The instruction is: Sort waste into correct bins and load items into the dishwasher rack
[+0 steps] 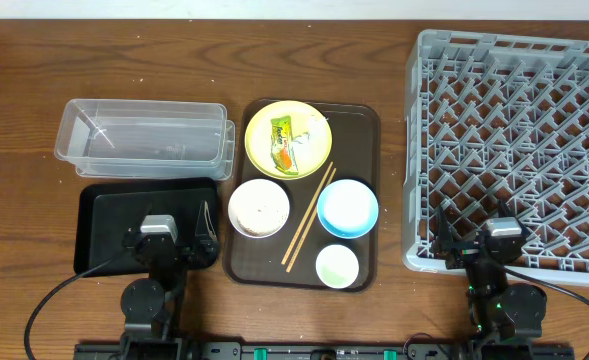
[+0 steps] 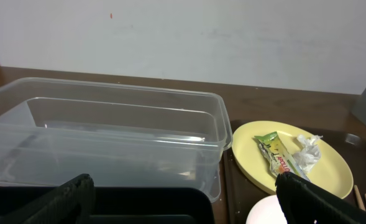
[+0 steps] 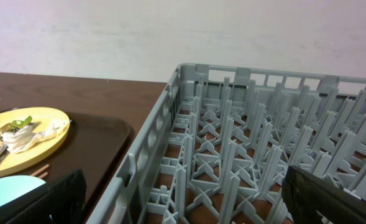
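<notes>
A yellow plate [image 1: 288, 139] on the brown serving tray [image 1: 364, 130] holds the snack wrapper [image 1: 283, 144] and a crumpled white paper scrap [image 1: 315, 128]; both show in the left wrist view, wrapper [image 2: 274, 153] and scrap [image 2: 307, 152]. The white bowl [image 1: 259, 208] holds rice grains. The light blue bowl [image 1: 348, 208], the pale green cup [image 1: 337, 266] and the chopsticks [image 1: 308, 217] lie on the tray. The clear tub [image 1: 144, 137] and the black tray [image 1: 109, 215] sit at left. The grey rack [image 1: 519, 140] is at right. My left gripper [image 1: 170, 243] is open over the black tray. My right gripper [image 1: 486, 243] is open at the rack's near edge.
The wooden table extends behind the bins and tray. The rack [image 3: 245, 149] fills the right wrist view, with the plate [image 3: 21, 140] at its left. The clear tub [image 2: 108, 134] stands just ahead of my left gripper.
</notes>
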